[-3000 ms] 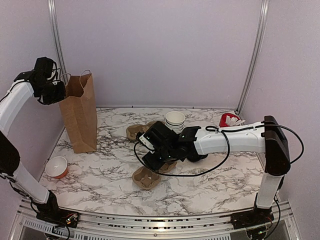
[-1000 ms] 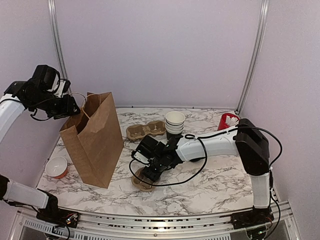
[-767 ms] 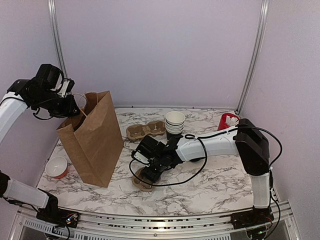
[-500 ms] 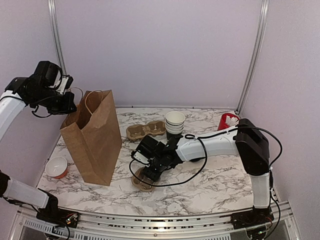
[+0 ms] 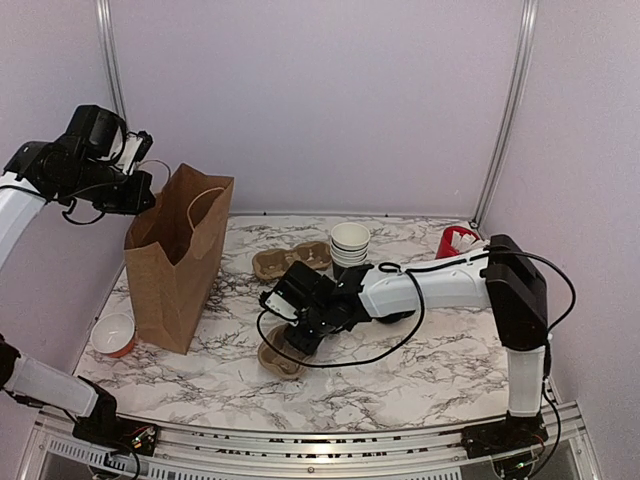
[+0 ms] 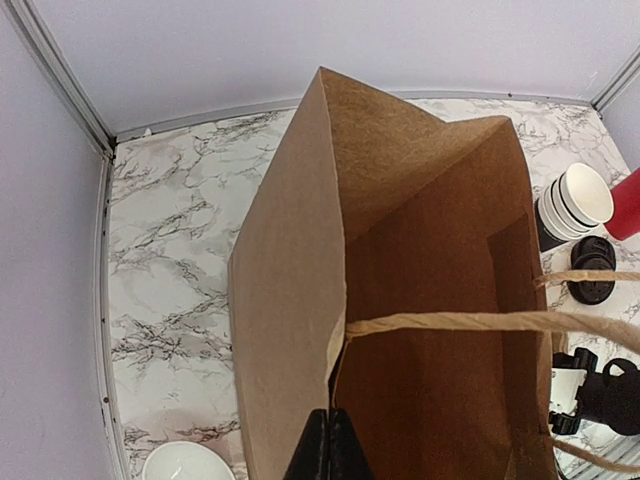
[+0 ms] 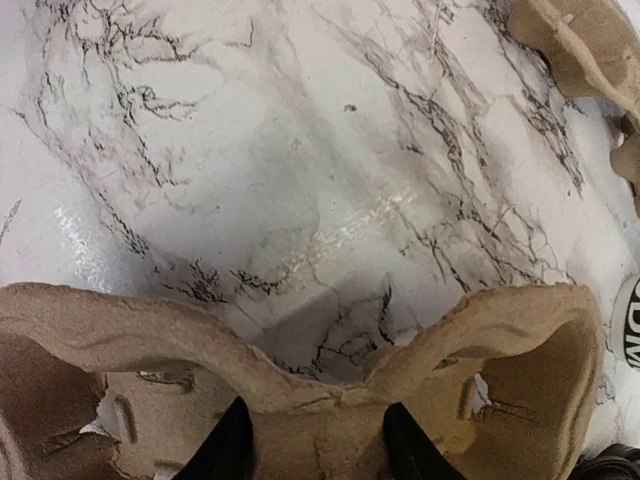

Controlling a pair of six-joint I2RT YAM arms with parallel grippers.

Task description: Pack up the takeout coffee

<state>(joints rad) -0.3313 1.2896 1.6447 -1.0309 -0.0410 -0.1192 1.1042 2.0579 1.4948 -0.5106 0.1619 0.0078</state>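
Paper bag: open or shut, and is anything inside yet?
Open, and empty as far as shown: the left wrist view looks down the paper bag's spread mouth onto bare brown paper. The left claw pinches its rim.

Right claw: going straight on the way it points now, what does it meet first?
The pulp cup carrier: its centre ridge already sits between the right claw's fingers. Past it, the line appears to run only into the marble table.

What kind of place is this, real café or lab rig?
Most likely a lab robot cell staged as a takeout packing counter: bare lilac walls with aluminium rails, a marble-pattern table, and props only: a brown paper bag, pulp cup carriers, a stack of paper cups.
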